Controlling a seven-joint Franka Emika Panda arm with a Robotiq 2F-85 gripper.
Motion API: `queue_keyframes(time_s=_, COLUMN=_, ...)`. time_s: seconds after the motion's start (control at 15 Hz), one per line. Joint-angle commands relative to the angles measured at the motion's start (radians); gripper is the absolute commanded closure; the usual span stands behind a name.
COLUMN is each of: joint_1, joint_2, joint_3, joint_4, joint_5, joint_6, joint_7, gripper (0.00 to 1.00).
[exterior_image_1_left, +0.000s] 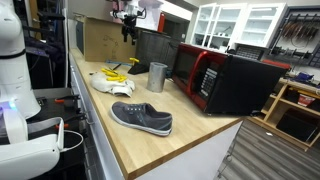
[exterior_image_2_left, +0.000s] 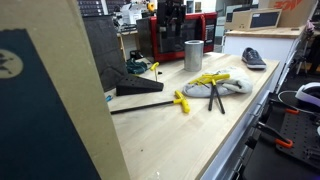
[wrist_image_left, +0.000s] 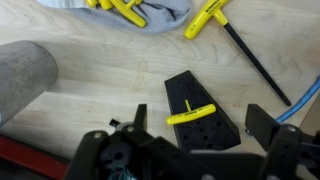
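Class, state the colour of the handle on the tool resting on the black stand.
Yellow: the handle shows best in the wrist view.

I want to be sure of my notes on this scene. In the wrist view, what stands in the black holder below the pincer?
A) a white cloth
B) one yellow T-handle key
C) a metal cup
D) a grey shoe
B: the wrist view shows the black holder with a single yellow T-handle key stuck in one of its holes.
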Motion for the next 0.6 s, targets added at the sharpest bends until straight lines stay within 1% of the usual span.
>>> queue_keyframes(time_s=0.0, joint_1=-0.019, joint_2=-0.052, joint_3=0.011, joint_4=-0.026, joint_5=0.014, joint_6=-0.041, joint_7=-0.035, gripper=0.0)
queue_keyframes(time_s=0.53, joint_1=-0.026, joint_2=-0.097, joint_3=0.007, joint_4=-0.028, joint_5=0.02, joint_6=-0.092, joint_7=-0.056, gripper=0.0)
